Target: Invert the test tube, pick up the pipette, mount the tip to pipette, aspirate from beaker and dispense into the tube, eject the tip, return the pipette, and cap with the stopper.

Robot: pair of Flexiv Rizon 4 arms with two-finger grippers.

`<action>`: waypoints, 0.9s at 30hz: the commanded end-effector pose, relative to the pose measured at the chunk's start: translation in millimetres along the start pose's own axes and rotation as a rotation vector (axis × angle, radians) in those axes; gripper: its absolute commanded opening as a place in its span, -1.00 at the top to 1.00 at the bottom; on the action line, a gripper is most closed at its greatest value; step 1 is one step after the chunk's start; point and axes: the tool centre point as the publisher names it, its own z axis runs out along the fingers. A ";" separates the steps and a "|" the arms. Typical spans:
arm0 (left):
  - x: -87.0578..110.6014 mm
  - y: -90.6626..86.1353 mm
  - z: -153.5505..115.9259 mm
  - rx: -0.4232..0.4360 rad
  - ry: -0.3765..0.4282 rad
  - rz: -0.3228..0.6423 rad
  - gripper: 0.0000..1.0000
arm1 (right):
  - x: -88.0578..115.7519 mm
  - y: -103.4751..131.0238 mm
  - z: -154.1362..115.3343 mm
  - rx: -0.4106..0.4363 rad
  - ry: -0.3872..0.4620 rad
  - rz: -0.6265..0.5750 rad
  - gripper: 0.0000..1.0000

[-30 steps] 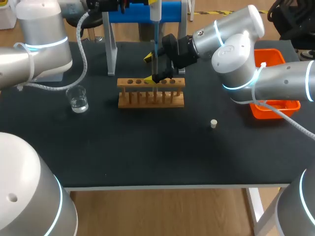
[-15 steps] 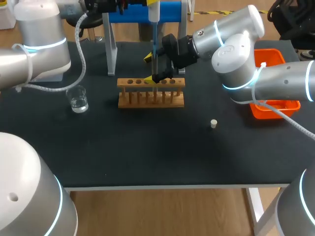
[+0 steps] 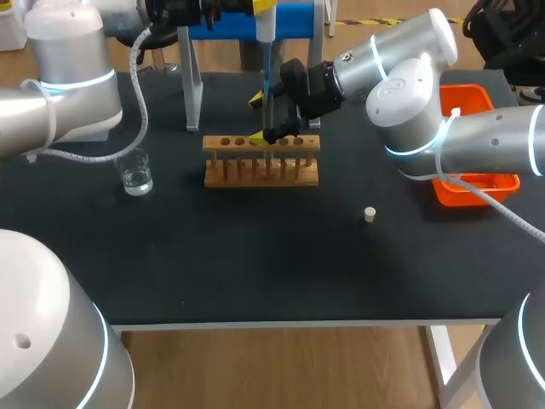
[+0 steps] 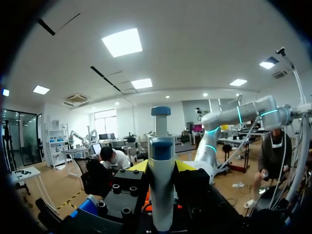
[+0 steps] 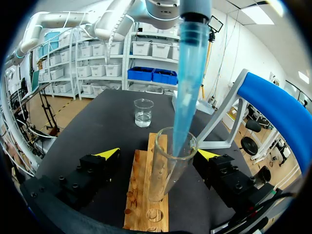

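My left gripper (image 3: pixel 255 7) (image 4: pixel 162 166) is shut on the white pipette (image 3: pixel 266 21) (image 4: pixel 161 180) and holds it upright above the wooden rack (image 3: pixel 261 162). The pipette's blue tip (image 3: pixel 269 72) (image 5: pixel 187 83) reaches down into the mouth of the glass test tube (image 3: pixel 271 141) (image 5: pixel 168 165), which stands mouth-up in the rack (image 5: pixel 141 195). My right gripper (image 3: pixel 271 119) (image 5: pixel 158 153) is open, with one yellow-tipped finger on each side of the tube and neither touching it. The beaker (image 3: pixel 134 171) (image 5: pixel 143 112) with clear liquid stands left of the rack. The small white stopper (image 3: pixel 370 214) lies to the rack's right front.
An orange bin (image 3: pixel 473 183) sits at the table's right edge under my right arm. The blue and white pipette stand (image 3: pixel 194 85) (image 5: pixel 278 112) is behind the rack. The rack has several unfilled holes.
My left arm has shifted very slightly. The pipette tip stays in the tube's mouth and the right arm has not moved.
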 end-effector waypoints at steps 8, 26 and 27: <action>-0.2 3.2 4.0 -0.001 0.028 0.009 1.00 | -1.4 0.2 -0.8 0.002 0.005 0.001 -1.00; 4.4 6.3 5.3 -0.002 0.051 0.022 1.00 | -1.4 0.2 -0.8 0.002 0.005 0.001 -1.00; 4.7 6.6 5.3 -0.003 0.052 0.021 1.00 | -1.4 0.2 -0.8 0.002 0.005 0.001 -1.00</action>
